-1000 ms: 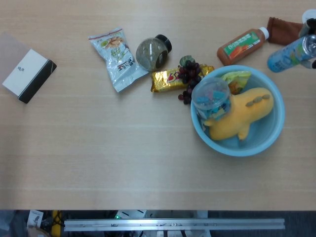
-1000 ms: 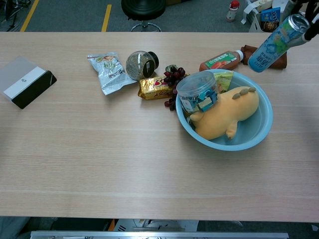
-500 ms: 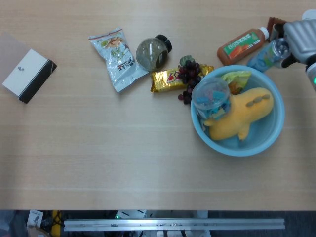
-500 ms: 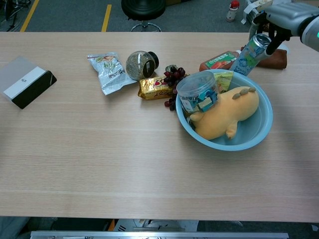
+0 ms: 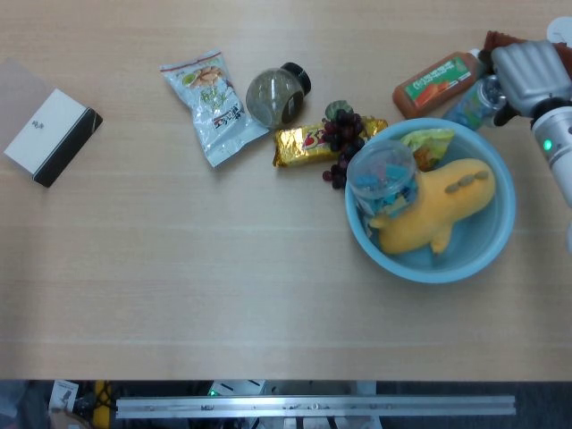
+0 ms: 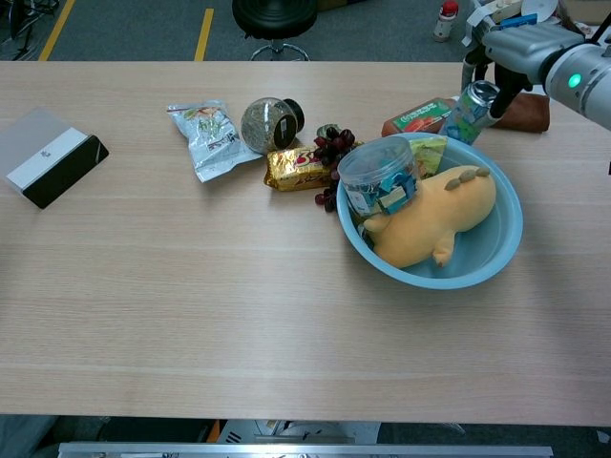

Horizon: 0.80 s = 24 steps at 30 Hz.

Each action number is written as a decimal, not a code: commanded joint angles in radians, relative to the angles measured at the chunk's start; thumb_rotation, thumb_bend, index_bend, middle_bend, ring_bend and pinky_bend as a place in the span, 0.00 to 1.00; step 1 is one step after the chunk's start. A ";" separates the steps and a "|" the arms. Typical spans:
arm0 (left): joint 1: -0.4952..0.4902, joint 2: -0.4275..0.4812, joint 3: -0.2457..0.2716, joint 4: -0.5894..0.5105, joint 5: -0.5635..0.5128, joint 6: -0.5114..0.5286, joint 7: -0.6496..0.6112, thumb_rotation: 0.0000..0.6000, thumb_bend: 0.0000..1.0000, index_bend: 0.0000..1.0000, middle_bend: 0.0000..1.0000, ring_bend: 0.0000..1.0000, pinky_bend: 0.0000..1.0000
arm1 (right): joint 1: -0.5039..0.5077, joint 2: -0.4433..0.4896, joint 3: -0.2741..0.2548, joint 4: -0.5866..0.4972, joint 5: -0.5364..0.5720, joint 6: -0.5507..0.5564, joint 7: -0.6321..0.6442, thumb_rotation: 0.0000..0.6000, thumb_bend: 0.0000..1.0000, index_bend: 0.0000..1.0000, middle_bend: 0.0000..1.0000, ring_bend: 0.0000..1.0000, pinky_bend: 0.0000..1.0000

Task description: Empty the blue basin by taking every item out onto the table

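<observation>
The blue basin [image 5: 502, 234] [image 6: 507, 250] stands at the right of the table. Inside it lie a yellow plush toy [image 5: 438, 210] [image 6: 430, 224], a clear tub of blue clips [image 5: 382, 179] [image 6: 377, 176] leaning on the left rim, and a green-yellow packet [image 5: 427, 145] [image 6: 431, 148] at the back. My right hand [image 5: 529, 75] [image 6: 522, 46] grips the top of a light-blue drink bottle [image 5: 472, 104] [image 6: 468, 111], tilted low just behind the basin's far rim. My left hand shows in neither view.
Behind the basin lie an orange bottle [image 5: 438, 83] and a brown cloth [image 5: 511, 50]. To its left are grapes [image 5: 344, 143], a gold snack bar [image 5: 304, 143], a round jar [image 5: 275, 96] and a snack bag [image 5: 210, 103]. A black-and-white box [image 5: 49, 125] sits far left.
My right hand has come in from the right edge and carried the light-blue bottle leftward and down, close to the orange bottle. The basin's contents have not moved.
</observation>
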State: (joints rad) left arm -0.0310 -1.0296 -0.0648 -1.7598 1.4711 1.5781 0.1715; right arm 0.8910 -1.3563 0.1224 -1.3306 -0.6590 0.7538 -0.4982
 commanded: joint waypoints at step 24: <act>-0.008 -0.009 -0.007 0.014 -0.002 -0.009 -0.009 1.00 0.34 0.34 0.38 0.30 0.26 | 0.009 0.114 -0.034 -0.153 -0.014 0.030 -0.020 1.00 0.26 0.09 0.23 0.25 0.44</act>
State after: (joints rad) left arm -0.0385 -1.0380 -0.0718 -1.7468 1.4695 1.5687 0.1637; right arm 0.9059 -1.2735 0.0846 -1.4462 -0.6518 0.7681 -0.5292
